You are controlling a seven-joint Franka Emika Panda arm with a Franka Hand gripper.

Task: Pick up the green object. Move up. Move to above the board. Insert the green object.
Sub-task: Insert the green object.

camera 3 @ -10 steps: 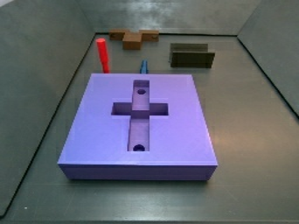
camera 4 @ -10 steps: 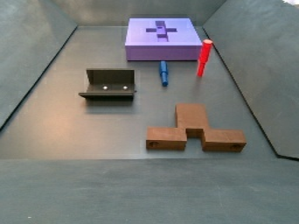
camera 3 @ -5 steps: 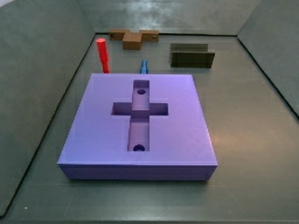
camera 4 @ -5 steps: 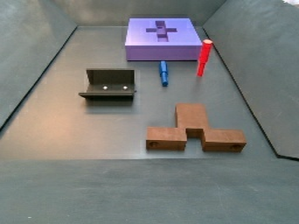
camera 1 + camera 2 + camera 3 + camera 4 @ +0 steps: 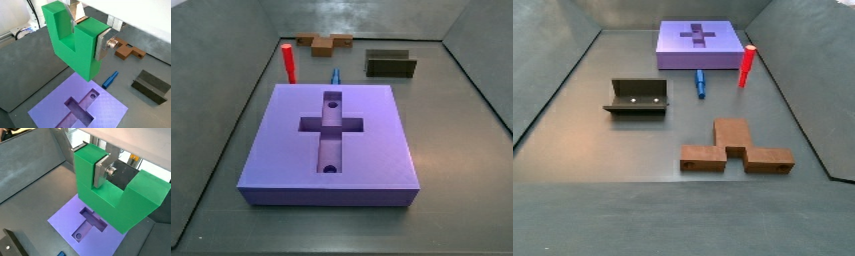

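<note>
My gripper shows only in the wrist views, where it is shut on one prong of the bright green U-shaped object. A silver finger plate presses the prong's outer face. The same grasp shows in a wrist view with the green object hanging below the fingers. The purple-blue board with its cross-shaped recess lies on the floor beneath the held piece, and also shows in a wrist view. Both side views show the board, but neither the gripper nor the green object.
A slim red cylinder stands upright by the board. A small blue peg lies beside it. The dark fixture and a brown block sit farther off.
</note>
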